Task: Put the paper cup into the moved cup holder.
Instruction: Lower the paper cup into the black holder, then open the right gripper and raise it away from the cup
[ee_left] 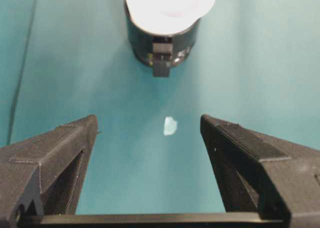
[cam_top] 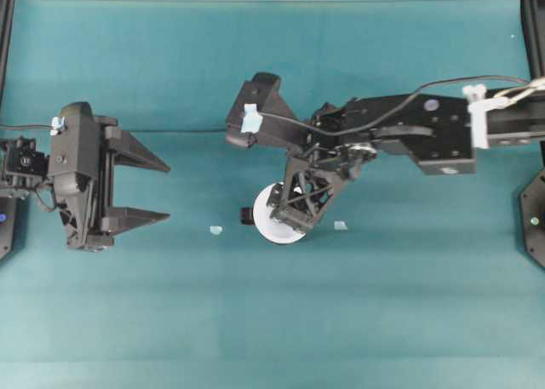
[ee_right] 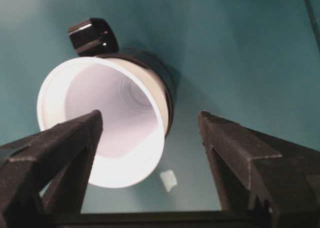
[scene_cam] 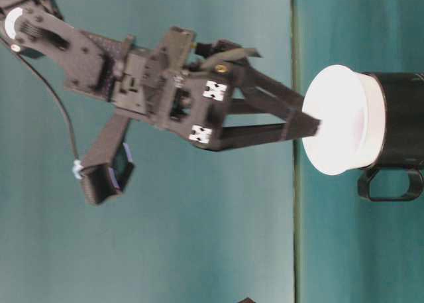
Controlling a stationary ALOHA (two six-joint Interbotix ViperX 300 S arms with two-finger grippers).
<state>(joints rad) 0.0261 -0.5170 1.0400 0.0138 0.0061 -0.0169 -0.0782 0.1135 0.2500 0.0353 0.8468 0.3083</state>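
Note:
The white paper cup (scene_cam: 341,121) sits inside the glossy black cup holder (scene_cam: 397,117), with its wide rim standing above the holder's edge. In the overhead view, the paper cup (cam_top: 274,229) shows partly under my right gripper (cam_top: 294,208). The right wrist view has my right gripper (ee_right: 150,117) open just above the paper cup (ee_right: 107,133): one finger hangs over its mouth, the other outside its rim, and neither clamps it. The cup holder (ee_right: 167,86) has its handle stub pointing left. My left gripper (cam_top: 166,189) stands open and empty at the left, facing the cup holder (ee_left: 160,46).
Two small pale scraps lie on the teal cloth: one scrap (cam_top: 215,230) to the left of the holder and another scrap (cam_top: 340,225) to its right. Black frame posts stand at the far left and right edges.

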